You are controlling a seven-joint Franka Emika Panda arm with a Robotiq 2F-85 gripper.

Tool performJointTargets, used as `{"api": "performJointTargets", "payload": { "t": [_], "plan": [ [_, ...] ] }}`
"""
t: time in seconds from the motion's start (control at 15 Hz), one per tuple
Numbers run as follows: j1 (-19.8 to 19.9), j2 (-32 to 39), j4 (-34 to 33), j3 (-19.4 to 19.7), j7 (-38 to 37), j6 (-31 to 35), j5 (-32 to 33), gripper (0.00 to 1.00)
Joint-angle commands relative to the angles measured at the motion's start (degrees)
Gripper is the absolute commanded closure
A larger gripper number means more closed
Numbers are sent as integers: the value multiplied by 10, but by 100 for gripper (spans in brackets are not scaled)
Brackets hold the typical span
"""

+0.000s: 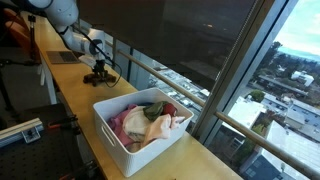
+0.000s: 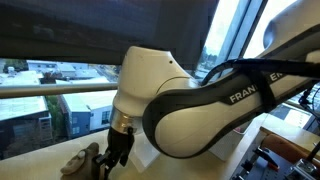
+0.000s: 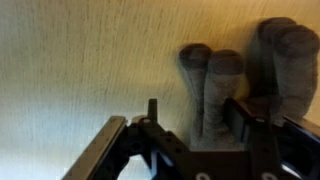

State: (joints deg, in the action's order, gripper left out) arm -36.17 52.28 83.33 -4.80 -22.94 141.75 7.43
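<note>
**A:** Start from the left. Where is your claw, and what is it doing?

**B:** In an exterior view your arm (image 1: 62, 25) comes in from the top left, and the claw (image 1: 97, 72) sits low over the wooden surface (image 1: 70, 95). In the wrist view the claw (image 3: 178, 125) is spread wide. One finger (image 3: 105, 145) is at the left, the other is far over to the right, and nothing is pinched between them.

**A:** And the thing nearest to it?

**B:** It is a grey plush toy (image 3: 215, 80) lying on the surface (image 3: 80, 60). Two of its fuzzy limbs lie inside the gap, close to your right-hand finger, and two more poke out beyond that finger. From the wrist view you cannot tell whether the finger touches them. In an exterior view the plush toy (image 2: 80, 160) is at the bottom left, just beside the claw (image 2: 112, 152).

**A:** Any writing to read?

**B:** There is white lettering (image 2: 255, 95) on the arm (image 2: 190, 100). You can read "FRAN", and "EM" further on, with a few letters between hidden by a black strap.

**A:** And further right?

**B:** A white slotted basket (image 1: 112, 135) stands on the same surface, well apart from your claw. It is heaped with clothes (image 1: 145, 120) in pink, green and cream. To the right of it is the window (image 1: 260, 70), with rooftops showing far below.
</note>
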Motion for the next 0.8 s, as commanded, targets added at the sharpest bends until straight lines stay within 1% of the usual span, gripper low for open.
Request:
{"api": "performJointTargets", "payload": {
  "t": [0.0,0.2,0.27,0.33,0.4,0.53,0.6,0.73],
  "plan": [
    [11,23,-30,-14,26,-6,-18,63],
    [12,31,-40,-18,34,-9,-24,84],
    [12,33,-43,-19,36,-10,-25,93],
    [12,36,-46,-20,37,-11,-26,98],
    [12,37,-48,-21,38,-11,-27,100],
    [13,39,-50,-22,40,-12,-28,100],
    [13,39,-50,-23,41,-12,-28,98],
    [15,38,-49,-23,44,-11,-30,99]
  ]
}}
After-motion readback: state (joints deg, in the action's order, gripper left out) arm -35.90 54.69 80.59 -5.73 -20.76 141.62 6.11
